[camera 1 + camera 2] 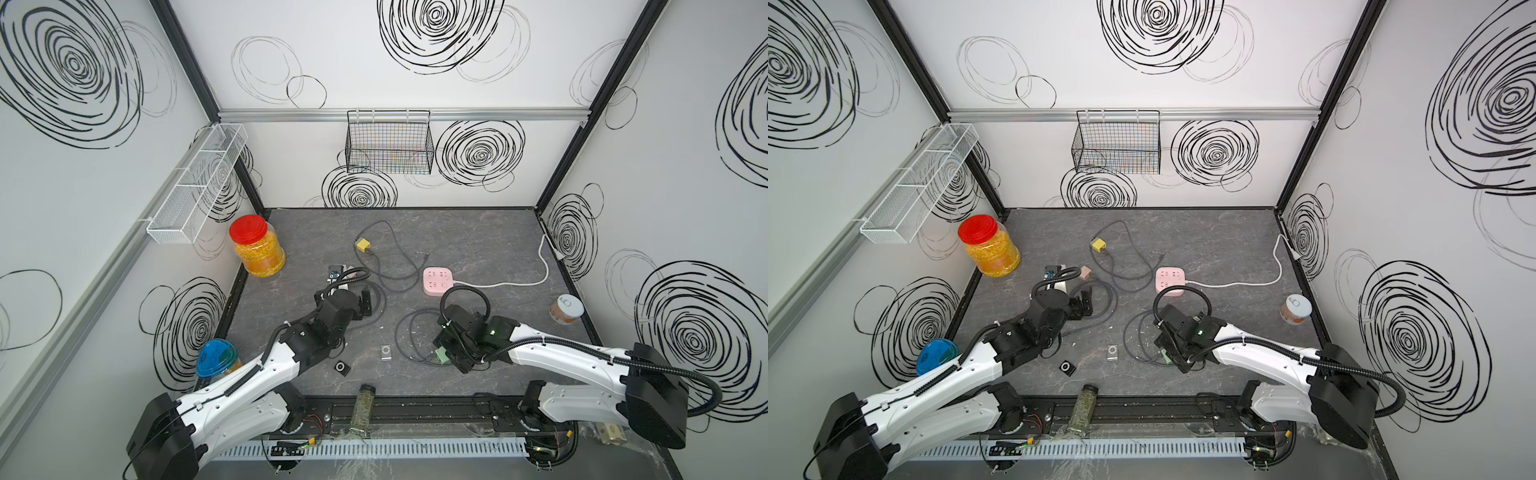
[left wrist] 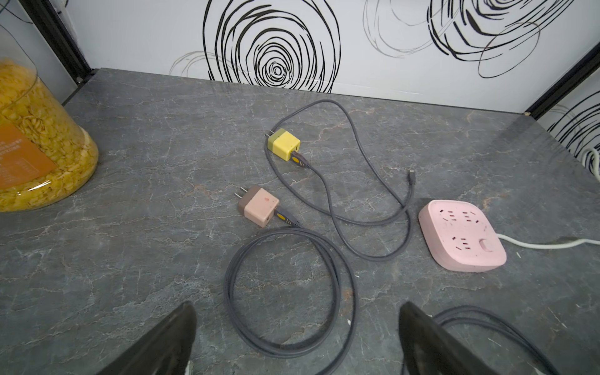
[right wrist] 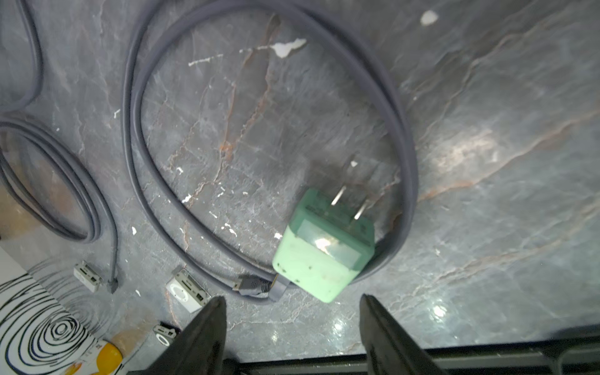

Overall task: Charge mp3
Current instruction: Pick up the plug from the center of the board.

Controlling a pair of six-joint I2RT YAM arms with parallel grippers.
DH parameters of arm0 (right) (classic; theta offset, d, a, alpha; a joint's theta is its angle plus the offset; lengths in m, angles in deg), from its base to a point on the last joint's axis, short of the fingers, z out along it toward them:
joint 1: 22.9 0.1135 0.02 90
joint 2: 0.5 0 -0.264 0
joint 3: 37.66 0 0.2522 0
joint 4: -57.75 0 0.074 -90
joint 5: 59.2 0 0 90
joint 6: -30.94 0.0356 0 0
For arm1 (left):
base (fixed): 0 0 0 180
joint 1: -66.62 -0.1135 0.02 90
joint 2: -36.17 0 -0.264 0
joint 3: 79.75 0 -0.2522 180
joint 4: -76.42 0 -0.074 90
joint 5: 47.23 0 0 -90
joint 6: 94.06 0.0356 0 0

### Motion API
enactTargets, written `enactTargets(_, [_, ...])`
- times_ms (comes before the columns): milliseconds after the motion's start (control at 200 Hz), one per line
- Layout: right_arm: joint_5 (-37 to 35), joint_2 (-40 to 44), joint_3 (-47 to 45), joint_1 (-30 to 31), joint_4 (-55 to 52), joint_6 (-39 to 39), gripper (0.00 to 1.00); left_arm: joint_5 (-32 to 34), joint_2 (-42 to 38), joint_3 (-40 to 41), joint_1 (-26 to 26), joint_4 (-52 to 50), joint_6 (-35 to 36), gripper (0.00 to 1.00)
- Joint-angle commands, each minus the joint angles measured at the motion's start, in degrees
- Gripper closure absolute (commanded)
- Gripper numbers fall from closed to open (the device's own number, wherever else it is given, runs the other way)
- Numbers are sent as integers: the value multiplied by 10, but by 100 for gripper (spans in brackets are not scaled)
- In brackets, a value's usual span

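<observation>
The left end effector (image 2: 297,305) and right end effector (image 3: 292,300) are spread apart. The green charger (image 3: 324,246) beneath the right should be clamped squarely, prongs left free. The mp3 player (image 1: 386,352) lies well apart from the power strip (image 1: 438,281).

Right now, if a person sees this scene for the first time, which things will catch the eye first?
The red-lidded jar of yellow flakes in the far left corner of the table stands out most. Next comes the pink power strip near the middle, with its white cord running off to the right. The black swirl drawings on the white walls also pull the eye.
</observation>
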Motion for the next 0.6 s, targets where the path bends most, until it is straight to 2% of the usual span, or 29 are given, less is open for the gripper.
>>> enactTargets(0, [-26,2,-15,1,1,48,32,5,-4,12,4,24,-13,1])
enactTargets(215, [-13,-13,-26,-15,15,58,35,-6,5,14,6,41,-13,1])
enactTargets(440, [33,-75,-16,-41,36,33,35,-15,18,10,9,45,-8,1])
enactTargets(595, [46,-85,-31,-52,53,36,45,-19,24,7,11,46,-7,1])
